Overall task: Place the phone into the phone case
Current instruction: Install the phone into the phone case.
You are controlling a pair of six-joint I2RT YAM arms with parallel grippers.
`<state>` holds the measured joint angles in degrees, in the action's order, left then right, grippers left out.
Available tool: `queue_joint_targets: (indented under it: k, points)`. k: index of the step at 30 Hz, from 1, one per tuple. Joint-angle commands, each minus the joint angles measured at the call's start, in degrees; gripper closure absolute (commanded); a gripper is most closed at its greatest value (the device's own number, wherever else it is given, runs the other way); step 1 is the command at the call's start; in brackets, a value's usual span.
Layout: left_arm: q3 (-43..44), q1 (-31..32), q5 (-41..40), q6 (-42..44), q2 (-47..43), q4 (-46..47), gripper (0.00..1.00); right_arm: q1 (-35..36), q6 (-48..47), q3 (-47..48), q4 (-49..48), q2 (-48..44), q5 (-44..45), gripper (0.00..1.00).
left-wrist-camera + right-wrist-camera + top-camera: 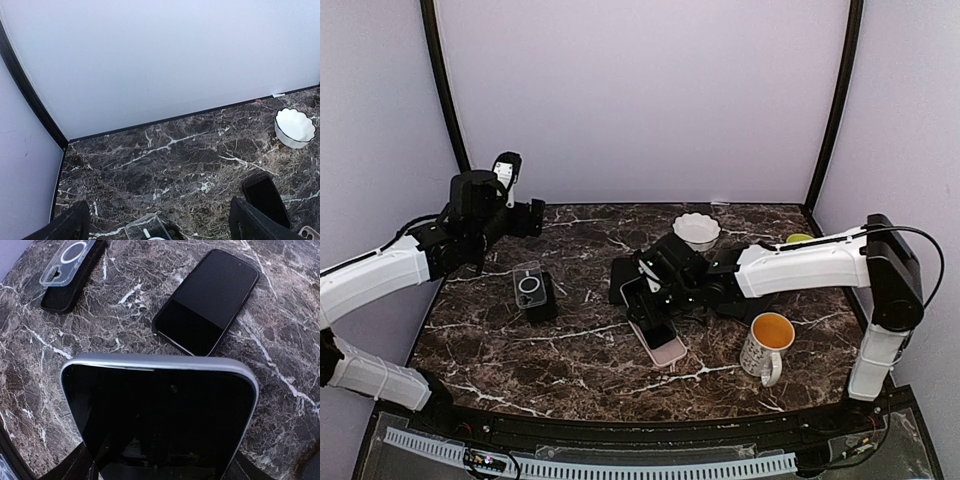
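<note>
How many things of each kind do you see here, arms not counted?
Phones: 2, black phone and held phone
Clear case: 1
Black slab under it: 1
Pink phone or case: 1
Bowl: 1
Mug: 1
Green item, unclear: 1
Total: 8

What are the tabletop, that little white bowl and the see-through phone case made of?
Tabletop: looks like polished dark marble or a marble-look laminate, with white veins.
White bowl: probably glazed ceramic, smooth with a scalloped rim.
Clear phone case: likely transparent plastic; the black object under it shows through.
</note>
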<state>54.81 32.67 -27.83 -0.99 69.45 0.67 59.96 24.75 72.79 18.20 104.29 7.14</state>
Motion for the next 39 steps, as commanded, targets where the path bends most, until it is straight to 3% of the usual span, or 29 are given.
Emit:
queue_joint_targets:
  k: [1, 24, 39]
  points:
    - [-0.71, -0.29, -0.27, 0.55, -1.42, 3.56, 0.01, 0.5, 1.7, -2.03, -3.45, -1.09, 0.05, 1.0]
    - [-0.3, -0.24, 1.81, 2.31, 1.76, 2.61, 0.01, 0.55, 2.86, -0.93, 0.1, 3.59, 0.34, 1.0]
    - [-0.38, -0.23, 2.38, 2.48, 1.97, 2.72, 0.01, 0.68, 4.42, 3.5, 8.58, 7.95, -0.04, 1.0]
